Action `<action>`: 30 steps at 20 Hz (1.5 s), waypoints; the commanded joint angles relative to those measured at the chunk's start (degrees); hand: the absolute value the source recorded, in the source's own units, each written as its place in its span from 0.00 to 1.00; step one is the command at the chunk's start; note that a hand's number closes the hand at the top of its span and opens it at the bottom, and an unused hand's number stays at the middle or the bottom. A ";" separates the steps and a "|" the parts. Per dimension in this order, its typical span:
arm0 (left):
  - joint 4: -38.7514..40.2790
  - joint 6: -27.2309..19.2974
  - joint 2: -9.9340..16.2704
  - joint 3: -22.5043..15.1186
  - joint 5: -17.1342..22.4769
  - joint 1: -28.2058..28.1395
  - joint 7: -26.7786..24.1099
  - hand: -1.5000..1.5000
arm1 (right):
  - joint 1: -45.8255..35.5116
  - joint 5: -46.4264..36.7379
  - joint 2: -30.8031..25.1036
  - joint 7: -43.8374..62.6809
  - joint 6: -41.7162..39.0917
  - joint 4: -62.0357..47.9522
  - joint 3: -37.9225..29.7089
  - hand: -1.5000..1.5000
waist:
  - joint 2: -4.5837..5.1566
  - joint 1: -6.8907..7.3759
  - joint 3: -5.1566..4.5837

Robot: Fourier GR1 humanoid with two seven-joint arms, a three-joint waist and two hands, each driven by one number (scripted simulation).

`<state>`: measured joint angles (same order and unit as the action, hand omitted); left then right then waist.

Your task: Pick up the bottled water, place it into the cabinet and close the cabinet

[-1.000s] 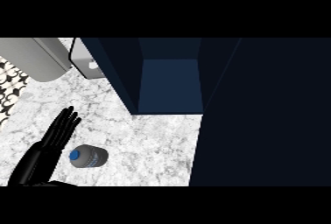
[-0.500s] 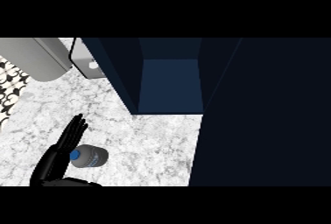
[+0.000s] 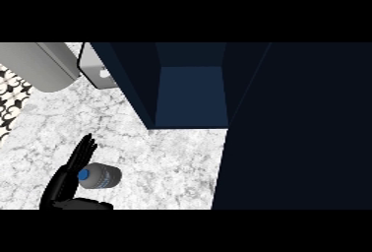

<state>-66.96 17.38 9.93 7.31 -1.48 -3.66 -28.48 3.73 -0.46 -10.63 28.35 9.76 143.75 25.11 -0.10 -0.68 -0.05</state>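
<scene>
Blue-capped bottled water (image 3: 99,176), upright, seen fr. above

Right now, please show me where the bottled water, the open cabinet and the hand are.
bottled water (image 3: 100,176), head view, on its body beside the blue cap
cabinet (image 3: 190,96), head view, on its blue inside floor
left hand (image 3: 69,172), head view, on its fingers

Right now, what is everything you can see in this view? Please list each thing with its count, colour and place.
bottle: one, clear with a blue cap, standing on the counter at lower left
counter: one, white-grey marble, left half of the view
cabinet: one, dark blue, open, at top centre; its door fills the right side
appliance: one, grey, top left corner
hand: one, black, lower left, fingers straight, just left of the bottle
</scene>
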 commanded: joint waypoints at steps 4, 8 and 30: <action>11.73 -0.03 -0.58 -0.06 -2.48 4.15 -7.81 0.00 | -0.66 -1.23 -1.13 6.39 0.69 10.04 -1.19 0.00 | 0.04 0.10 0.00; 13.74 3.10 1.44 1.17 -1.08 5.31 -9.72 0.00 | -2.79 -0.71 -0.58 8.87 1.69 11.07 -2.60 0.00 | -0.01 0.29 0.00; 34.01 11.12 -1.67 1.88 1.80 18.35 -13.54 1.00 | 6.10 -0.64 -1.48 -2.39 -0.45 6.28 -1.74 0.00 | 0.03 -0.04 0.03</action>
<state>-34.78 23.21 7.57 9.21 -0.92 12.27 -42.35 5.79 -0.54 -11.78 25.77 10.20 143.41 21.97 -0.06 -0.78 -0.02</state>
